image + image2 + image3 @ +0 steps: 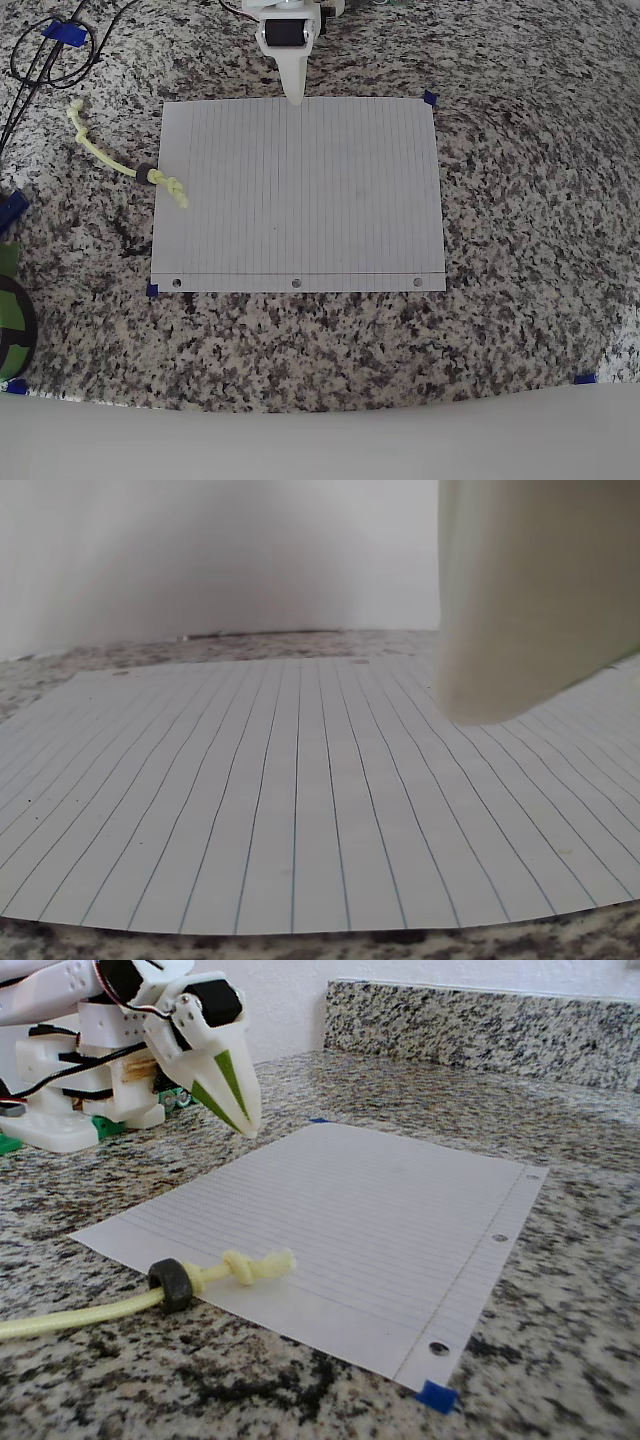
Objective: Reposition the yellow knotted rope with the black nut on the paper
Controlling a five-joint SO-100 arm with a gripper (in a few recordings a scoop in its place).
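Note:
The yellow knotted rope (pixel 110 160) lies on the granite left of the paper (pixel 300 190), running diagonally. Its black nut (pixel 153 176) sits right at the paper's left edge, and the knotted end beyond the nut rests on the sheet. In the fixed view the rope (pixel 90 1315), the nut (pixel 173 1283) and the knot (pixel 255 1265) are at the paper's (pixel 380 1210) near-left edge. My gripper (pixel 295 95) hangs at the paper's far edge, well away from the rope, shut with nothing in it; its closed tip (pixel 247 1123) points down. In the wrist view a white finger (pixel 530 600) hovers over the lined paper (pixel 300 810).
Black looped cables (pixel 50 55) lie at the top left. A green and black object (pixel 10 310) sits at the left edge. Blue tape marks (pixel 430 98) flag the paper's corners. The arm's base (pixel 60 1110) stands behind the sheet, with a granite backsplash (pixel 480 1025) beyond.

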